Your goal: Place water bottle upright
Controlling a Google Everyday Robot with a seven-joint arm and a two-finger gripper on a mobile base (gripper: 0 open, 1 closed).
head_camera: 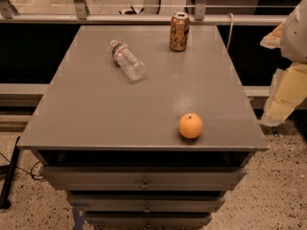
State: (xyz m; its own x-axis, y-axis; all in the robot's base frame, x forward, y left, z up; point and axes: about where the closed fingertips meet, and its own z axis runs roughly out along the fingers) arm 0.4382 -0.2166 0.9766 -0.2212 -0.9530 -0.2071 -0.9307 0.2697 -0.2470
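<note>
The water bottle point(127, 60) is clear ribbed plastic with a white cap. It lies on its side on the grey table top point(110, 109), at the back left, with the cap pointing mostly to the back and slightly left. My gripper point(284, 97) shows as pale yellow and white parts at the right edge of the view. It hangs beside the table's right side, off the top and far from the bottle. It holds nothing that I can see.
A gold-brown soda can point(179, 31) stands upright at the back middle of the table. An orange point(190, 125) sits near the front right edge. Drawers point(144, 178) are below the top. A rail runs behind the table.
</note>
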